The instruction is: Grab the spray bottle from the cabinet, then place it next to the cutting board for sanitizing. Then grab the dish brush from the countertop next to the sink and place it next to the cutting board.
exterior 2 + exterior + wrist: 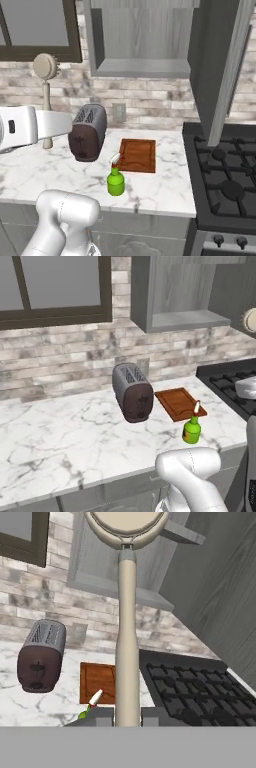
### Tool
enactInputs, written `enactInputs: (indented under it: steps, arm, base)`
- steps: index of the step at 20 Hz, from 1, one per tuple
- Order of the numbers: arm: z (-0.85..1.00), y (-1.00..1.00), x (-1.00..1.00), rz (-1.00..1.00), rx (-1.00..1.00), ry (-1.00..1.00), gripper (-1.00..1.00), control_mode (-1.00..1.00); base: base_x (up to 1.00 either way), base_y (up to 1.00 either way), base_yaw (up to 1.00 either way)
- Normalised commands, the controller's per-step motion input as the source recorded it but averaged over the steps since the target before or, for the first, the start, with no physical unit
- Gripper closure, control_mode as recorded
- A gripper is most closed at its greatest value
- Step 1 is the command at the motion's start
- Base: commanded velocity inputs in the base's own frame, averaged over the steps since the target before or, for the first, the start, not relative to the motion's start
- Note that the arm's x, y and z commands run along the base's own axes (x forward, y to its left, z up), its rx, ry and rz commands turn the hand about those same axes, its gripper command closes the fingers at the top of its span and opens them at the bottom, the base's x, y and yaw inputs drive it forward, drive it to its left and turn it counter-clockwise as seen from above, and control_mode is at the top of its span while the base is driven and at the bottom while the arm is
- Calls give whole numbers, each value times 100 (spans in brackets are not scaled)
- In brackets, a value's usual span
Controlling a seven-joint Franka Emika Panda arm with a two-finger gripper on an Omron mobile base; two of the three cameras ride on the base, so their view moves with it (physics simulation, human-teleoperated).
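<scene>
1. The counter [30, 175] carries the toaster [87, 132] at the left, the cutting board [137, 155] right of it near the stove [225, 180], and the spray bottle [116, 181] standing upright at the near-left corner of the board, just beside it.
2. The wall cabinet [142, 37] above has its shelf niche bare, so the bottle half of the job looks finished.
3. The dish brush [46, 95] is up in the air close to me, right of the toaster, handle clamped in the pincer [127, 714], round head uppermost.
4. To finish well, I'd carry it forward, then lower it on open counter near the board.
5. Keep clear of the bottle; a knock would tip it.
6. Lay the handle flat before letting go.
</scene>
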Motion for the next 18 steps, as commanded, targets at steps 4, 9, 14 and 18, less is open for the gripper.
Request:
enactInputs:
  steps: [4, 9, 14, 18]
  arm:
    - [0, 0, 0, 0, 0, 0, 100, 100]
    - [-5, -15, 19, 0, 5, 8, 100, -100]
    - [-36, -60, 35, 4, 12, 21, 100, -100]
    - [-64, -33, 42, 9, 3, 28, 100, -100]
  base:
    - [53, -1, -11]
    - [16, -5, 0]
    - [0, 0, 0]
    - [0, 0, 0]
